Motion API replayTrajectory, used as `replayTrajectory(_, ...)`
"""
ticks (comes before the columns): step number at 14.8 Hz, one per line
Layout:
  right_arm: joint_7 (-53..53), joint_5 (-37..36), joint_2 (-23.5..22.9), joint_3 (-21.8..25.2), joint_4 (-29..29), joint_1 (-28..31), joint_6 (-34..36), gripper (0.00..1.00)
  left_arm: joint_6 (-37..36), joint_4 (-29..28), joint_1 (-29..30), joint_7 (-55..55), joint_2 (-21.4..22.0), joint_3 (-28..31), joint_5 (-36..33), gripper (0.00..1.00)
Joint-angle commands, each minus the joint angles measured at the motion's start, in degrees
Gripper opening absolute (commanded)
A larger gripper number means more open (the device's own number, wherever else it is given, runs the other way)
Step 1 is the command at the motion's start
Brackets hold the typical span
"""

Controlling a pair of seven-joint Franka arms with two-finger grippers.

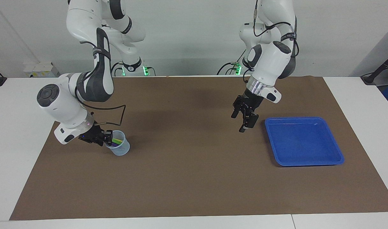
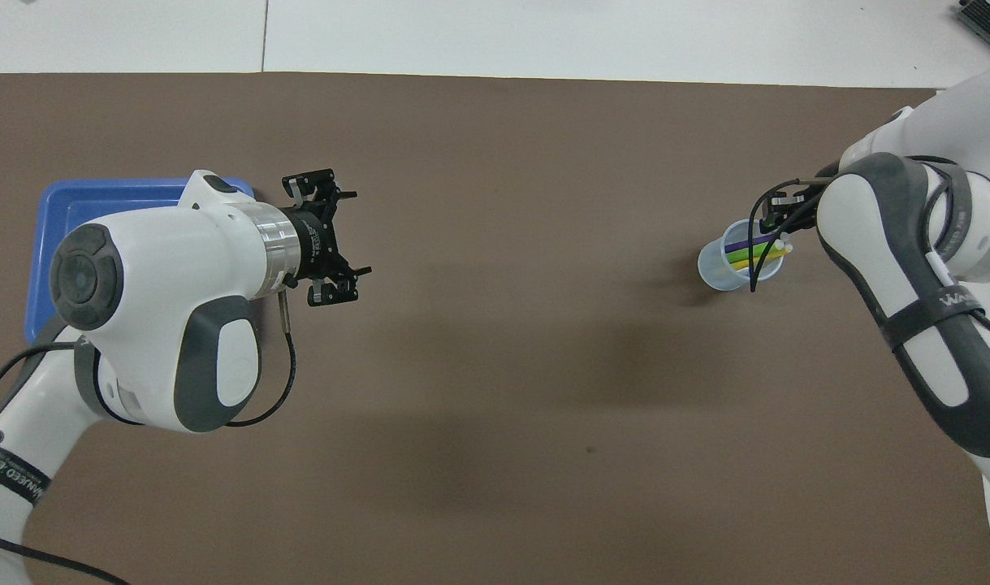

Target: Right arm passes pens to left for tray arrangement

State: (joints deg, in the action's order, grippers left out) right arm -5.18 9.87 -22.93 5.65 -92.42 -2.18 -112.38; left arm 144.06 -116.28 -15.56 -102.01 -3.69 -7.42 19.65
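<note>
A translucent cup (image 1: 121, 150) (image 2: 715, 275) stands on the brown mat toward the right arm's end of the table. It holds the three pens (image 1: 117, 140) (image 2: 756, 252), purple, green and yellow, leaning with their pale ends toward the right arm. My right gripper (image 1: 106, 137) (image 2: 780, 203) is down at the cup's rim, right at those pen ends; its grip is hidden by the wrist and cable. The blue tray (image 1: 303, 141) (image 2: 56, 215) lies toward the left arm's end with nothing in it. Beside it, over bare mat, my left gripper (image 1: 237, 123) (image 2: 332, 237) hangs open and holds nothing.
The brown mat (image 1: 194, 178) covers most of the white table. A black cable loops from the right wrist (image 1: 116, 114) just above the cup. Power sockets with green lights sit at the arms' bases (image 1: 145, 70).
</note>
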Motion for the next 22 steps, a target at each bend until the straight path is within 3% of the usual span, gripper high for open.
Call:
replayTrajectory(1,1.13,1.12,0.52,-0.37,-0.65,0.24,0.41,0.29,0.61,-1.06,-0.08,0.32,0.61,0.30,0.83,1.00)
replayTrajectory(3,1.49,2.08,0.52,-0.37,-0.65,0.16,0.41,0.29,0.61,-1.06,-0.08,0.41,0.61,0.30,0.83,1.00)
replayTrajectory(6,1.57,2.35,0.52,-0.37,-0.65,-0.11,0.23,0.39,0.61,-0.88,-0.08,0.32,0.61,0.30,0.83,1.00)
replayTrajectory(12,1.66,2.35,1.31,-0.37,-2.59,-0.02,0.41,0.39,1.05,0.70,0.79,0.24,-0.27,0.30,0.83,1.00)
replayTrajectory(22,2.28,1.29,1.49,-0.20,1.02,0.24,6.56,0.42,1.14,0.35,0.88,0.41,-0.18,0.39,0.83,1.00)
